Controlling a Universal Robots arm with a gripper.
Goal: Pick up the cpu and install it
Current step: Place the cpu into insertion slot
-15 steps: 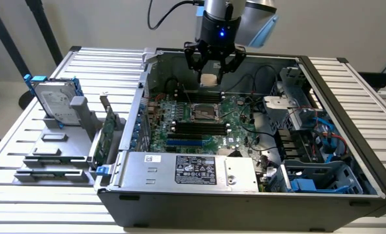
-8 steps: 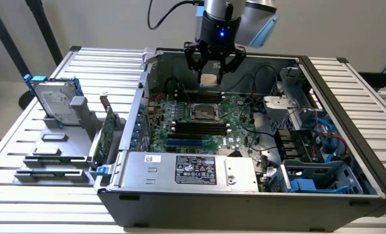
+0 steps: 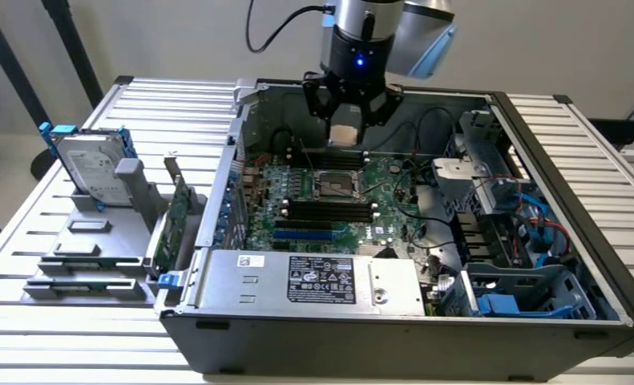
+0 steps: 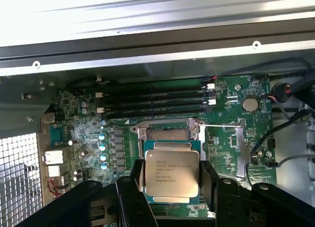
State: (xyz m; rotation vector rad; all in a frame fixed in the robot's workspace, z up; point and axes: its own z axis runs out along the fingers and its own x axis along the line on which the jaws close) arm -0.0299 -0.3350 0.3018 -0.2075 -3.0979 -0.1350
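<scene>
Cpu clamped in gripper, above socket.

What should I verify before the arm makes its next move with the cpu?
1. The cpu sits between the fingers of the gripper: ok.
2. Nothing lies on the socket: ok.
3. The cpu hangs over the motherboard, not yet in the socket: ok.
4. The cables lie away from the socket: ok.
5. The cpu's corner mark matches the socket's: cannot tell.

Harsh glare on slatted table
</scene>
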